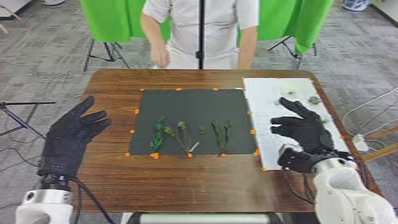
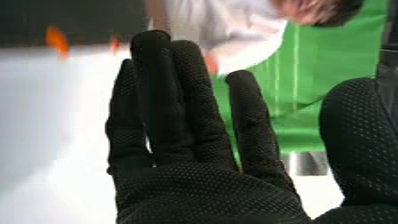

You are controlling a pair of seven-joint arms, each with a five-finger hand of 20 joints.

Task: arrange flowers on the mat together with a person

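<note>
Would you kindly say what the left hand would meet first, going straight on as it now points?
Probably nothing over the table; beyond it, the left hand might meet the left green curtain, though depth is unclear.

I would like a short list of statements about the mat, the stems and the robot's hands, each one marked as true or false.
1. Green stems lie on the dark mat. True.
2. They lie in its far half. False: they lie in the half nearer the robot.
3. The right hand is over the white sheet. True.
4. The left hand holds a stem. False: it is open and empty, left of the mat.
</note>
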